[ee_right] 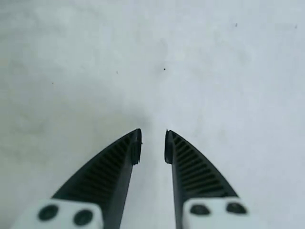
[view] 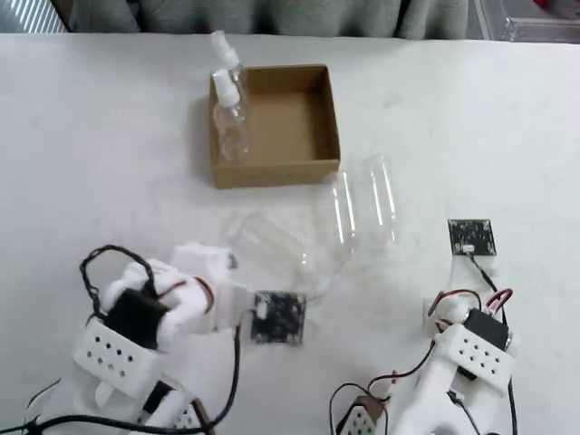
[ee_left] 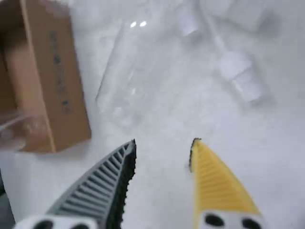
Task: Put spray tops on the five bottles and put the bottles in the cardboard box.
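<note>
The left gripper hangs over the table, its grey and yellow jaws spread wide with nothing between them. The right gripper sits low over bare tabletop, well off from the cardboard box. Its black jaws are parted by a narrow gap and hold nothing.

Against 1 inner wall of the box stand capped bottles. I make out 2 white spray heads there, though the clear bodies blur together and the count is unsure. Just outside the box's near corner lie the uncapped clear bottles on their sides, with 1 more bottle a little farther from the box, towards the left arm. In the left wrist view a lying bottle is just beside the box wall, and loose spray tops lie beyond it, farther from the box.

These bottles look like thin, empty plastic. I judge them very light, smooth and ready to roll or skid at a nudge, and a hard pinch would likely dent them. The firmer place to take 1 is probably near the neck or shoulder, across its width. The spray tops are small and stiffer, and are best gripped by the collar, keeping the dip tube free.
</note>
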